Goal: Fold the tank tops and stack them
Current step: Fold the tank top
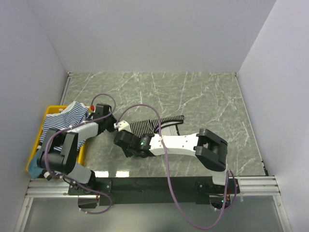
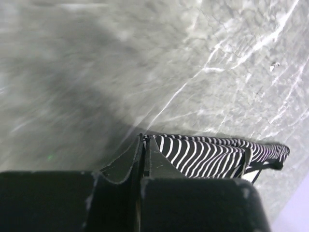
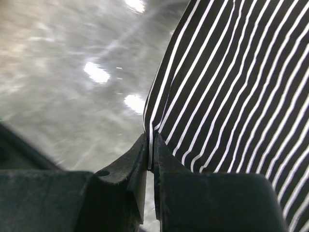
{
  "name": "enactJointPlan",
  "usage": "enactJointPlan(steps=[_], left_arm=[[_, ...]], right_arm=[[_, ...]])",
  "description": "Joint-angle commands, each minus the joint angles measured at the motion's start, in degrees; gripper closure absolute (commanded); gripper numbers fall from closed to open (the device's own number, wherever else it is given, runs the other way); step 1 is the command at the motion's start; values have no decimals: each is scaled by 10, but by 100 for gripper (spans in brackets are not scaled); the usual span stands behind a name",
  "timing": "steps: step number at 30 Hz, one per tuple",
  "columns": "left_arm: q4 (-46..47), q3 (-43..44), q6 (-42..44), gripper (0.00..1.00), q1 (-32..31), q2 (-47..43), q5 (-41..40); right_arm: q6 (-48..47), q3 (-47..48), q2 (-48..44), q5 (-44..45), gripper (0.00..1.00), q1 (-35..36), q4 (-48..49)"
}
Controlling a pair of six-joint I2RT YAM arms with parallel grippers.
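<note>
Now the left tool [image 2: 145,145] is clamped shut on a corner of the black-and-white tank top [image 1: 157,126], and the right tool [image 3: 150,140] is pinched closed on its striped edge. That top lies bunched on the table [image 1: 193,96], beside the yellow bin [image 1: 50,110]; a blue-and-white tank top [image 1: 72,113] is heaped in the bin. To fold well, both tools probably need to lift together, keeping the edge taut, so the fabric lays over flat without twisting.
</note>
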Motion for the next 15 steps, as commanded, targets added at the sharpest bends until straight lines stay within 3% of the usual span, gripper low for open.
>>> enactJointPlan(steps=[1, 8, 15], left_arm=[[-83, 30, 14, 99, 6, -62, -81], [-148, 37, 18, 99, 18, -129, -144], [-174, 100, 38, 99, 12, -164, -135]], right_arm=[[-3, 24, -43, -50, 98, 2, 28], [44, 24, -34, -142, 100, 4, 93], [84, -43, -91, -168, 100, -5, 199]])
